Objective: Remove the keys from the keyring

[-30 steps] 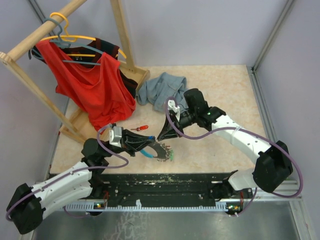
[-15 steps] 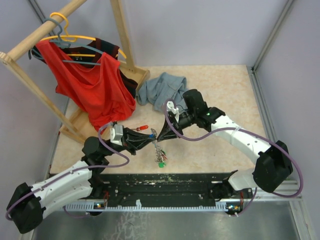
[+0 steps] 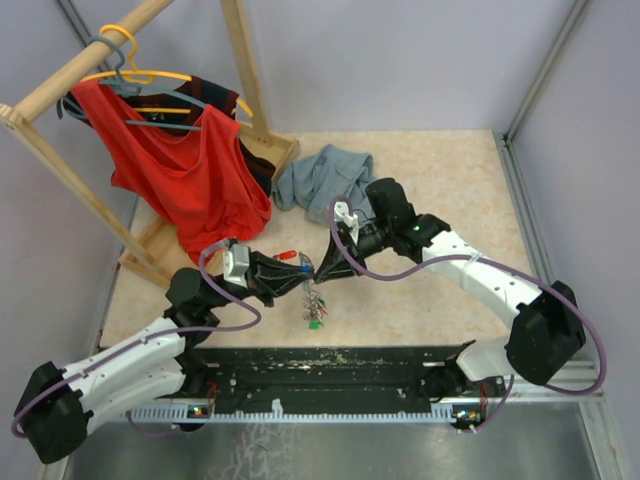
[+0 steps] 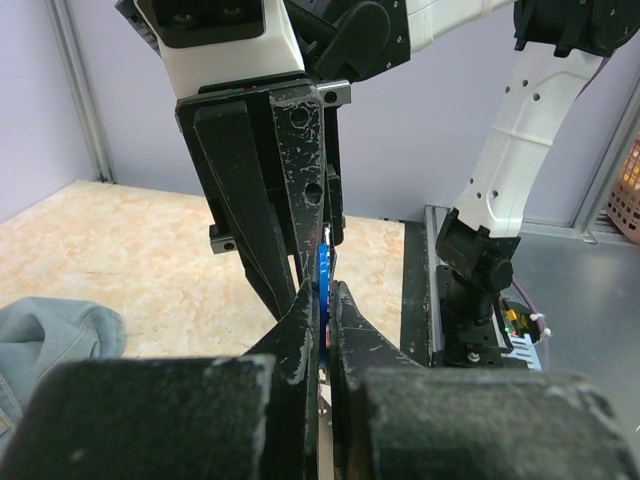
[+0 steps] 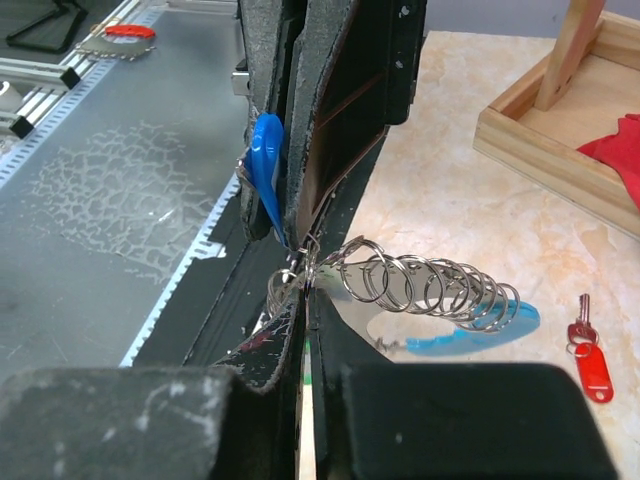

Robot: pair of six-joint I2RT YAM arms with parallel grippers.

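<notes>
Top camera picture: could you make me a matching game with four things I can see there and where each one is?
Things: 1 red shirt; 2 grey-blue cloth; 3 red-tagged key; 4 bunch of keys.
Places: A dangling from the keyring pinched between left gripper and right gripper; B crumpled on the table by the foot of the wooden rack; C hanging on the rack; D flat on the table near the left gripper.
Pairs: 1-C, 2-B, 3-D, 4-A.

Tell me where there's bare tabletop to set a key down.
Widest bare patch: back right of the table, between the grey-blue cloth, the right arm and the side frame. A smaller strip lies between that arm and the front rail. Crowded: the centre, where left gripper and right gripper meet above the dangling keys, red key beside.
</notes>
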